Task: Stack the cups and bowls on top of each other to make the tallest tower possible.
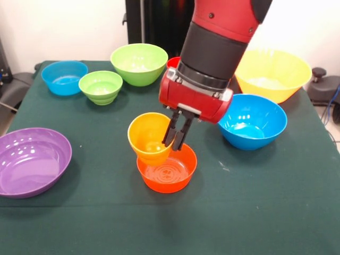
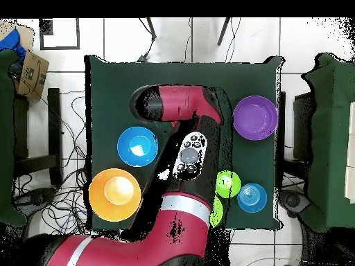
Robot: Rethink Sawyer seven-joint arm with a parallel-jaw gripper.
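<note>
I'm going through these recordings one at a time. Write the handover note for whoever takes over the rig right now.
Claw: shut on the rim of the yellow-orange cup, which hangs tilted at the orange bowl near table centre; whether it has landed is unclear.
Elsewhere: purple bowl at one table edge, small blue bowl, small green bowl and large green bowl in the far row, large blue bowl and yellow bowl on the other side.
Done: at most cup into bowl.
Left: release the cup, then stack the rest.

Glossy plastic: the yellow-orange cup (image 1: 149, 138) at the jaws, the orange bowl (image 1: 167, 171) beneath them; matt green cloth (image 1: 265, 212) covers the table.
</note>
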